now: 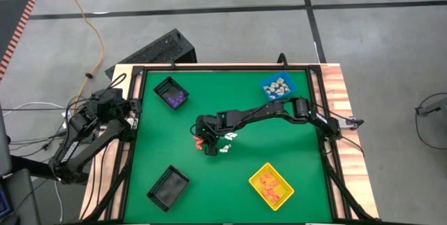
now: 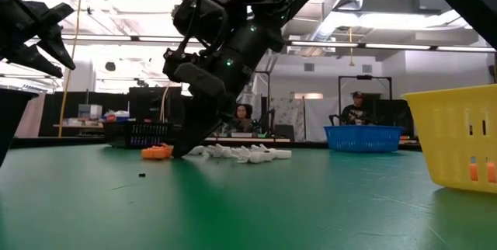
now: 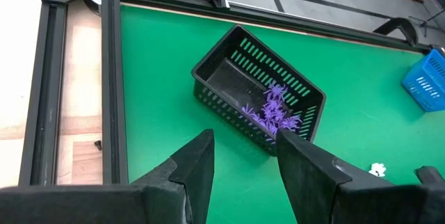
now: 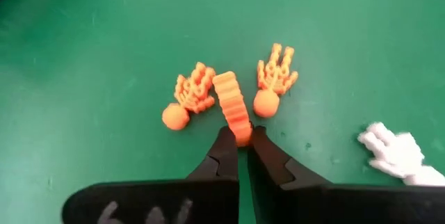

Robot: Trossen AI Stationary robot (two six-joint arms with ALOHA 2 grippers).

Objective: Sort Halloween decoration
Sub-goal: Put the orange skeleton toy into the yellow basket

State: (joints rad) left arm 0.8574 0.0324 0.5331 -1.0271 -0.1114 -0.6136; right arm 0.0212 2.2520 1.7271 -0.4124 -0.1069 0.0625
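Orange Halloween decoration pieces lie mid-table: two small skeleton figures and between them a ribbed orange strip. My right gripper is shut on that strip, low over the green table. White pieces lie just beside it. My left gripper waits open over the table's left edge, above and short of a black bin with purple pieces. My right gripper pinches the near end of the ribbed orange strip between its two fingertips. The fingers slant down from the table's right side and lie along the strip. The strip points away from the fingers between the two skeleton figures; whether it is clear of the table I cannot tell.
A blue bin with beige pieces stands at the far right. A yellow bin with orange pieces stands at the near right. A second black bin stands at the near left. A black frame rims the table.
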